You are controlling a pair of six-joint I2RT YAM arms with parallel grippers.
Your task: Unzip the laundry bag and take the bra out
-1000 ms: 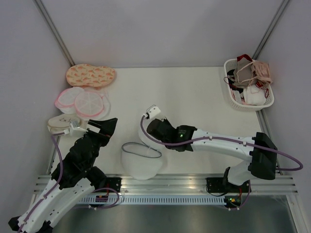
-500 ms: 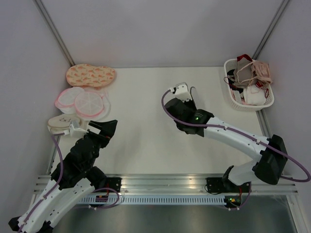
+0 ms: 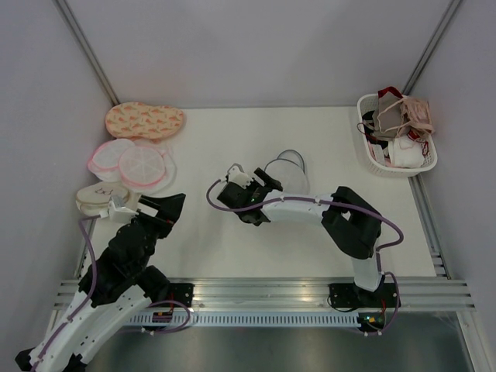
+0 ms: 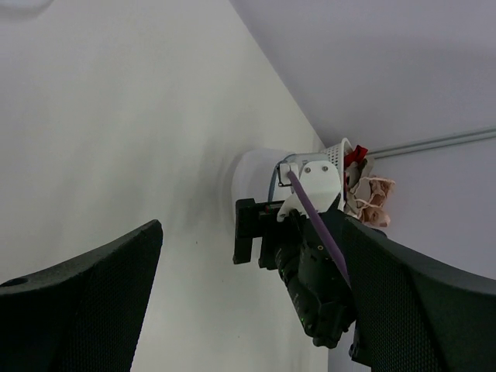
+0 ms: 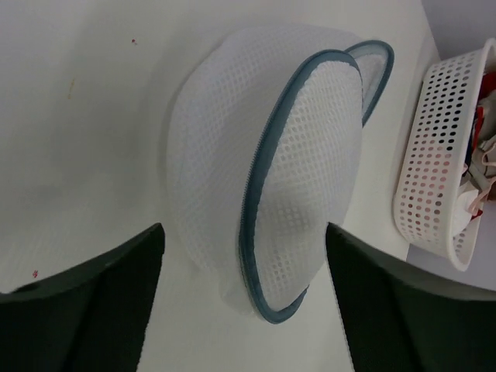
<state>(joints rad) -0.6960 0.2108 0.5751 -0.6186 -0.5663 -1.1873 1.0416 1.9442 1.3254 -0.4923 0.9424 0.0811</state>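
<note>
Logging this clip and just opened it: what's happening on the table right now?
The right gripper is open, facing the laundry bag, which stands on edge mid-table, halves partly apart, not gripped. The left gripper hangs open at the left, holding nothing. The basket at far right holds garments.

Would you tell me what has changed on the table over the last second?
The laundry bag went from the near edge to mid-table, farther away and to the right. The right gripper has let it go; its jaws stand open facing it. The left gripper, the pink-rimmed cases and the basket stayed put.
</note>
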